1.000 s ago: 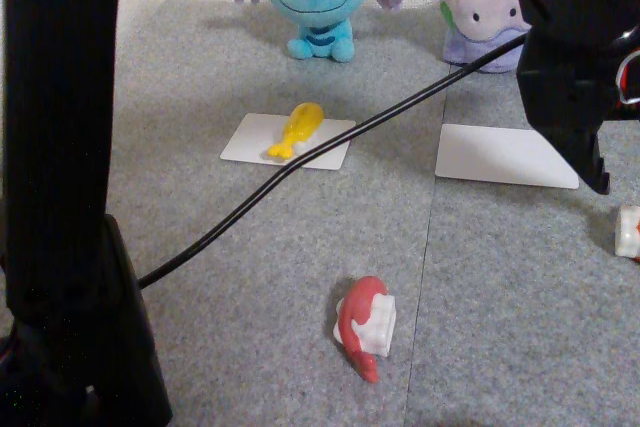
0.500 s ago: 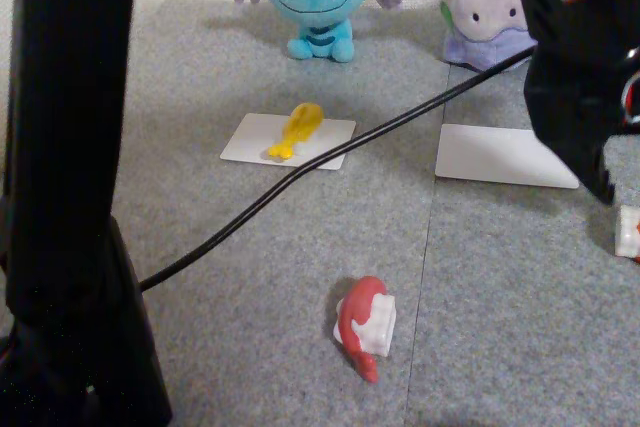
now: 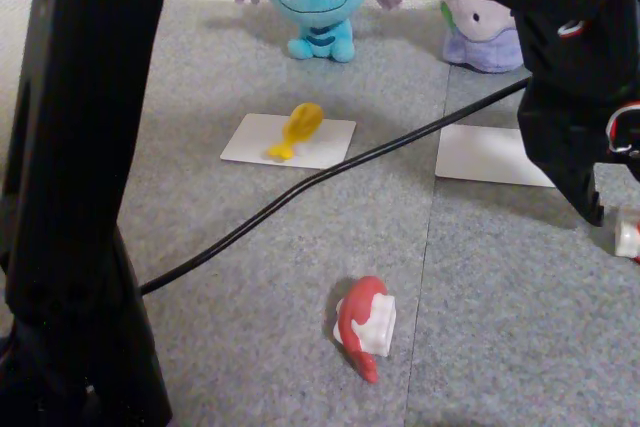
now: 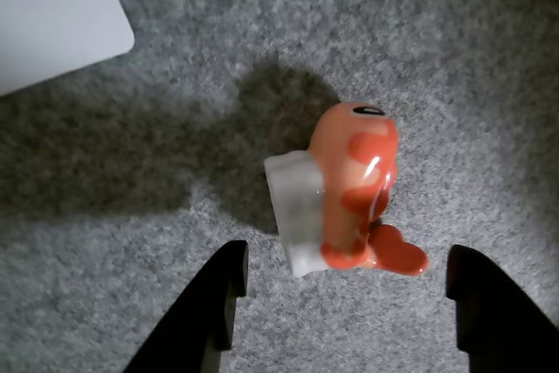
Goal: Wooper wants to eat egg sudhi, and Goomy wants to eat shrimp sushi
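The shrimp sushi (image 4: 349, 185), orange with a white rice block, lies on its side on the grey carpet in the wrist view. My gripper (image 4: 348, 258) is open, one finger on each side of its tail end, not touching it. In the fixed view my gripper (image 3: 594, 209) hangs at the right, just left of the shrimp sushi (image 3: 628, 236), which is cut off by the frame edge. The egg sudhi (image 3: 297, 129) lies on a white card (image 3: 325, 150) in front of Wooper (image 3: 315, 15). Goomy (image 3: 482, 39) sits at the back right behind a second white card (image 3: 485, 155).
A dark red sushi piece (image 3: 365, 325) lies on the carpet near the front. A black cable (image 3: 300, 189) hangs diagonally above the floor. The arm's black base (image 3: 70, 277) stands at the left. A corner of the white card (image 4: 52, 15) shows in the wrist view.
The arm has sunk lower at the right, bringing the gripper closer to the shrimp sushi and hiding more of the plush heads. Nothing on the carpet has moved.
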Robot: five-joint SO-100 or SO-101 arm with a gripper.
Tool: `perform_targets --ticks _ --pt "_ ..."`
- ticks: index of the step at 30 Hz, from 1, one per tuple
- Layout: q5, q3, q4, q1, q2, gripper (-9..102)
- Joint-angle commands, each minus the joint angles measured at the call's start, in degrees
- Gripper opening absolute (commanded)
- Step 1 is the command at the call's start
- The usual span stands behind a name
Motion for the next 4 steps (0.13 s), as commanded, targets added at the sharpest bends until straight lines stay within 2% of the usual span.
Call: perform_targets --ticks 1,4 --pt "0.62 -1.58 -1.05 0.53 0.53 27" --pt "0.26 -1.49 -1.14 0.79 0.44 27"
